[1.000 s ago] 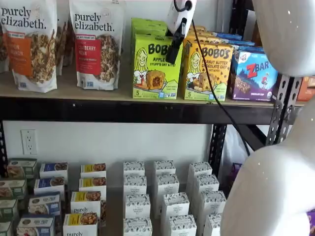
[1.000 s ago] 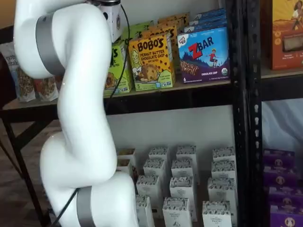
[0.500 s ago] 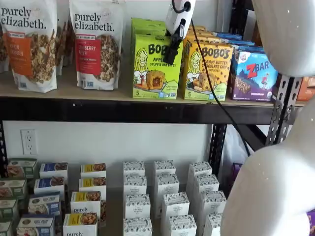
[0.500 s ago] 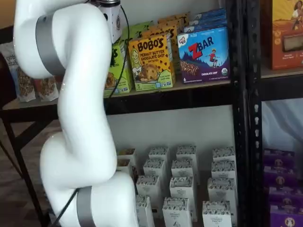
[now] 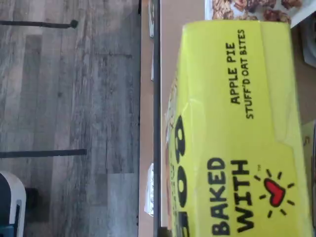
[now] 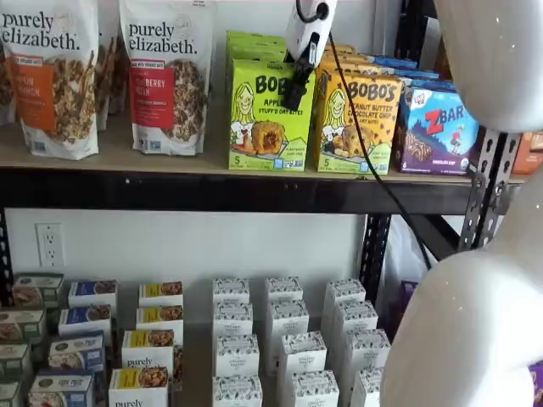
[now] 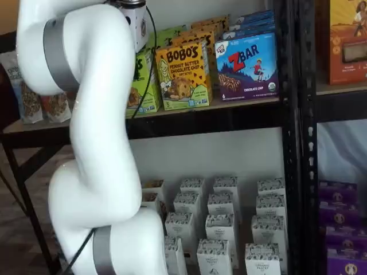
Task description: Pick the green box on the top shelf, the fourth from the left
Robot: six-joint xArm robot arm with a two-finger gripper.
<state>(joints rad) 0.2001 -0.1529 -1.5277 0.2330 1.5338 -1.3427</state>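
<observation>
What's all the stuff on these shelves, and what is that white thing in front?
granola bags: at least two, white, top shelf, left part
green box: one in front, more behind, lime green, top shelf, middle
peanut butter box: one in front, yellow-orange, beside the green box
ZBar box: one in front, blue, right end
small cartons: many, mostly white, lower level
gripper: one, black fingers in front of the green box's upper right; open or shut unclear
arm: one, white

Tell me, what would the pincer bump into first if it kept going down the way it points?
Probably the green box: the pincer hangs over its top edge, fingers pointing down at it. How far in front it hangs is unclear.
</observation>
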